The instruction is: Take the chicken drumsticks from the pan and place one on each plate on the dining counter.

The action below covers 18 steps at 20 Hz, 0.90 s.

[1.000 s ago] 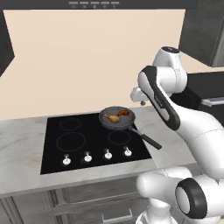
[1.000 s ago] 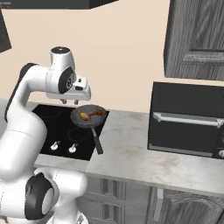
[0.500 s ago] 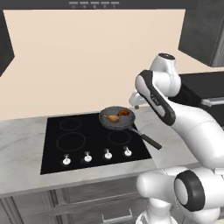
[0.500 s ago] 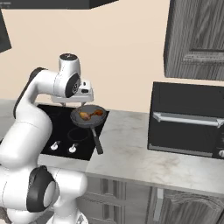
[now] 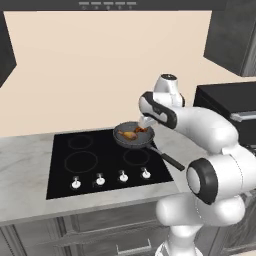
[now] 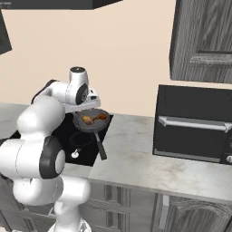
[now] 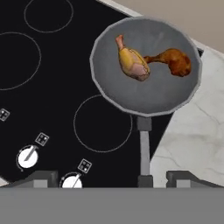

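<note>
The dark grey pan [image 5: 131, 140] [image 6: 92, 124] [image 7: 131, 94] sits on the cooktop's back right burner, its black handle [image 7: 144, 148] pointing toward me. Two chicken drumsticks lie in it, touching. One is pale golden [image 7: 133, 63] [image 5: 129, 134] [image 6: 87, 119], the other darker orange-brown [image 7: 175, 61] [image 5: 140, 130] [image 6: 102, 117]. My gripper [image 5: 147, 121] [image 6: 89, 107] [image 7: 113, 178] hangs open above the pan's near edge, over the handle, holding nothing. The plates and the dining counter are out of view.
A black glass cooktop [image 5: 85, 165] [image 7: 39, 100] with several white knobs [image 5: 100, 179] lies in the grey marbled worktop [image 6: 149, 158]. A black oven box [image 6: 195, 122] stands to the right. Dark cupboards [image 6: 204, 36] hang above it.
The jaws have stayed wide open. The hand has swung left and down toward the pan. Pan and drumsticks have not moved.
</note>
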Available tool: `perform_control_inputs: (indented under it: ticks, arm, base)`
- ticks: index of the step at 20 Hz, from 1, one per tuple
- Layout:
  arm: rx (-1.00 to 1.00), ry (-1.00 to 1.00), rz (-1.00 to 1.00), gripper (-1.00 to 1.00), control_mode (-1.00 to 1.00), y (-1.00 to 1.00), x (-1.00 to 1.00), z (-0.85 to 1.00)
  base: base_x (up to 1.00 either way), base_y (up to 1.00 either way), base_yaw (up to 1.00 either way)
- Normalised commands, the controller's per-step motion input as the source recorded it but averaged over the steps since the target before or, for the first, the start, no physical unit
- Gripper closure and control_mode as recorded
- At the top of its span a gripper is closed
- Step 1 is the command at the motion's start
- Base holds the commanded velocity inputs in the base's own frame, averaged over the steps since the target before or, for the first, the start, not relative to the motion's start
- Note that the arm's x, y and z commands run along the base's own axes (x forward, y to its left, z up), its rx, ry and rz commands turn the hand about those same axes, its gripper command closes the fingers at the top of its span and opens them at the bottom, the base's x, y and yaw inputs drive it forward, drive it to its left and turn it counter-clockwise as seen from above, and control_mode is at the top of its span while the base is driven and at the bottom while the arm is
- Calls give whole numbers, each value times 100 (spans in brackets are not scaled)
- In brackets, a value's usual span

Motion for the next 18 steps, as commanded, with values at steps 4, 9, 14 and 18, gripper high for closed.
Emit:
perform_control_inputs:
  ticks: [4,9,14,18]
  arm:
    - [0,0,7,-100,-100,16,89,-60]
    - [0,0,6,-100,-100,23,86,-51]
    - [-1,6,1,-100,-100,47,63,-54]
    - [0,1,0,-100,-100,13,55,-66]
  base:
    - [0,0,0]
    - [0,0,0]
    - [0,0,0]
    - [0,0,0]
